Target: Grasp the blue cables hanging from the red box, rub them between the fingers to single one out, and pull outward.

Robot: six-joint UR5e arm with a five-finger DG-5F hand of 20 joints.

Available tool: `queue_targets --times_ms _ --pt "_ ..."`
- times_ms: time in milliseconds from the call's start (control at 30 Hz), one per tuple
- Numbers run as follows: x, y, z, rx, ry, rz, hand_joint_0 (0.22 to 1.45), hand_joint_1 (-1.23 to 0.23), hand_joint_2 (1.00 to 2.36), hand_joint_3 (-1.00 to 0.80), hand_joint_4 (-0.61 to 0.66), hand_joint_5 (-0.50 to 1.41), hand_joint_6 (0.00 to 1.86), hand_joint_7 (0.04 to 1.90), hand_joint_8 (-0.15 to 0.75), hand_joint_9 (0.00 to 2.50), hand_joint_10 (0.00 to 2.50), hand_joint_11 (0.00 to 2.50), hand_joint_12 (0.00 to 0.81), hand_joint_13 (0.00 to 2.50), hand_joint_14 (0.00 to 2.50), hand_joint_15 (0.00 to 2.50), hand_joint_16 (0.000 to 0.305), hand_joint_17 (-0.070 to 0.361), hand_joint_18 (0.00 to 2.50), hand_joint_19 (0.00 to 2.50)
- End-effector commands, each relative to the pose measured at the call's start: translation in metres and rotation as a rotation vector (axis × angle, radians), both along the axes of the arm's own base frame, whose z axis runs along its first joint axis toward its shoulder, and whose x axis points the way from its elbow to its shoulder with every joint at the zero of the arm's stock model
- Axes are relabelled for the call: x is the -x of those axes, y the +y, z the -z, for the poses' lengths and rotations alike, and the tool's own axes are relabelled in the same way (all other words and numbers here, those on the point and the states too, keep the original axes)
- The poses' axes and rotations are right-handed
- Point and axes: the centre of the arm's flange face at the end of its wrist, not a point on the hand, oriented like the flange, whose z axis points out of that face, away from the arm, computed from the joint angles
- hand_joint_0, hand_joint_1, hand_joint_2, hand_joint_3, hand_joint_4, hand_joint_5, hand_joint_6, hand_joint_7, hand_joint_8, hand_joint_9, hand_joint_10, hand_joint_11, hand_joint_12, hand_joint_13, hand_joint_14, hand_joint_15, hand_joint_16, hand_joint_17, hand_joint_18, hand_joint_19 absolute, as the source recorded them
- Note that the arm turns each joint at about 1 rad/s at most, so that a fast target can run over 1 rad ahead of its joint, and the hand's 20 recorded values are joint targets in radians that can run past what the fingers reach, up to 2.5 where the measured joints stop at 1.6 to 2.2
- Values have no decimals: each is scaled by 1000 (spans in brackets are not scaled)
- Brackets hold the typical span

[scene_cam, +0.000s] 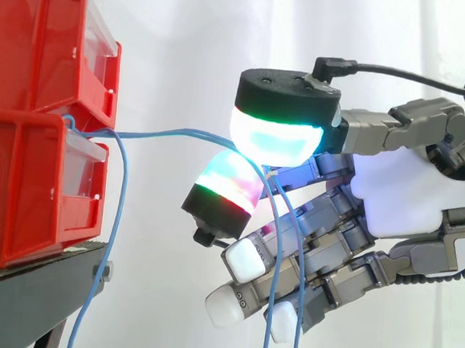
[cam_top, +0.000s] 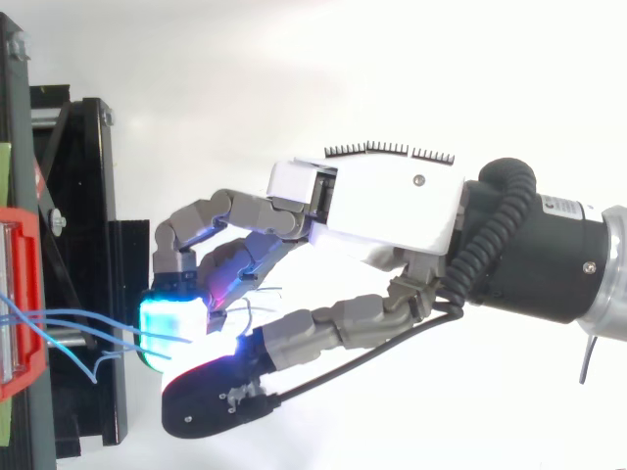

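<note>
Your robot hand (scene_cam: 408,196) pinches the blue cables (scene_cam: 151,133), which stretch level leftward to the red box (scene_cam: 22,190), so pull rightward.

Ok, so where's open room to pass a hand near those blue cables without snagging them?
Free: above the blue cables, between the red bins and the hand; also below that span, between the one hanging beside the bins and the lower fingertips. Crowded: the pinch at the glowing pads, and under the hand where more dangle.

Red bins (scene_cam: 14,181) look glossy plastic; blue cables (scene_cam: 151,133) smooth, perhaps plastic-sheathed; stand (scene_cam: 21,302) matt.
</note>
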Motion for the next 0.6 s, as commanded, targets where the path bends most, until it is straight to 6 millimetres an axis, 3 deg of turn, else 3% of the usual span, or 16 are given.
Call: queue_targets --times_ms 0,167,333,567 --pt "0 0 0 0 0 0 602 -811 1020 -228 185 -187 845 1130 323 750 11 525 360 686 15 444 49 110 559 623" --pt "0 1 0 0 0 -2 665 -927 1018 -267 180 -202 854 1112 314 704 13 529 360 670 17 442 49 109 562 593" --pt "0 0 0 0 0 0 723 -1004 1003 -462 179 -215 864 1098 303 671 11 528 357 658 17 439 48 109 559 560" --pt "0 1 0 0 0 -3 552 -916 1000 -500 204 -202 865 1071 319 701 10 531 362 669 15 434 49 111 576 576"
